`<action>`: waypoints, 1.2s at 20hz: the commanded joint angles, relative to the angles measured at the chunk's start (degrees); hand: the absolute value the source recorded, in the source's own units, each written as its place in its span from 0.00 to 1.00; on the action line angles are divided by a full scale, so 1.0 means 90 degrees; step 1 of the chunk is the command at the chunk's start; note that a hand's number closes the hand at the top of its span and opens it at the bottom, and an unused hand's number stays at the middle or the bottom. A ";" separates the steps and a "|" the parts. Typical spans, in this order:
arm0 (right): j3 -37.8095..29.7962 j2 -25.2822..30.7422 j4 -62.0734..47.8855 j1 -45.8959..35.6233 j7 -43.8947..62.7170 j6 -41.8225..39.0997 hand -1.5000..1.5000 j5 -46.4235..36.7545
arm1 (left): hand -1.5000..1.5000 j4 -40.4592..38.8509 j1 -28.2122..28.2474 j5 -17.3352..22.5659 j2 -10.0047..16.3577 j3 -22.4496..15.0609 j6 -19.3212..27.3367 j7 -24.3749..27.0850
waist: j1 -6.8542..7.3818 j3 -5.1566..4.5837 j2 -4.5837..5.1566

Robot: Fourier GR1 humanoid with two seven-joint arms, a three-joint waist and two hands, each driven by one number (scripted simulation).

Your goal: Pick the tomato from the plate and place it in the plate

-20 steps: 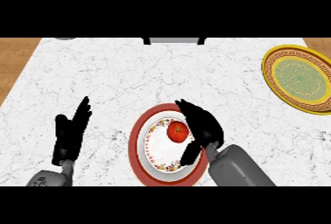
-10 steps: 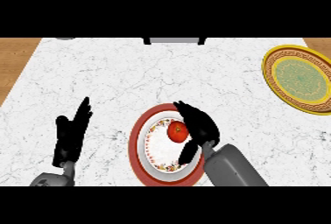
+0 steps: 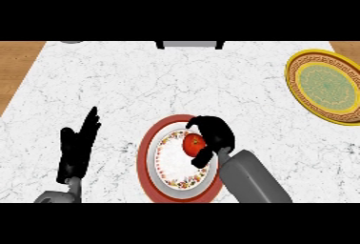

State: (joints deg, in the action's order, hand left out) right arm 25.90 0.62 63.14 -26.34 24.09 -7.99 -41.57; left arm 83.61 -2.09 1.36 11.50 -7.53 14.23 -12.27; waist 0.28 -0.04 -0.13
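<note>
Item: round red tomato, lying on the red-rimmed white floral plate. Your right hand: fingers and thumb curled round it. Left hand: open, resting at left. Step: grasp. Next, you likely lift it clear and carry it to the yellow patterned plate, well apart.

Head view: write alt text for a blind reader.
The right hand curls round a red tomato on a red-rimmed plate; the left hand rests open at lower left, and a yellow plate sits far right.
</note>
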 commanded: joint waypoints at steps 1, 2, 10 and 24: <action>0.0391 -0.0066 -0.0329 0.0044 -0.0248 0.0687 1.00 -0.0226 | 0.50 0.0035 0.0028 -0.0071 0.0004 0.0126 -0.0176 0.0010 | 0.0011 0.0005 0.0017; -0.0114 -0.0065 -0.0757 -0.0412 -0.0577 0.0371 1.00 -0.0183 | 0.50 0.0542 0.0266 0.0033 0.0212 0.0251 -0.0282 -0.0200 | 0.0031 0.0006 0.0017; 0.0130 -0.0066 0.0283 0.0033 0.0228 0.1170 1.00 -0.1086 | 0.50 -0.0187 -0.0088 -0.0261 -0.0082 0.0332 -0.0234 0.0109 | -0.0029 0.0004 0.0007; -0.2655 0.2685 -0.0880 -0.1204 -0.2649 0.1876 1.00 -0.0010 | 0.50 0.0155 0.0279 -0.0192 -0.0108 0.0321 -0.0352 0.0064 | -0.0028 0.0005 -0.0006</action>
State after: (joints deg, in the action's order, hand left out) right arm 5.31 22.62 51.53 -37.20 1.71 6.38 -43.24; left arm 83.97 -1.99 -0.71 9.77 -5.07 11.95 -12.37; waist 0.54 0.04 0.20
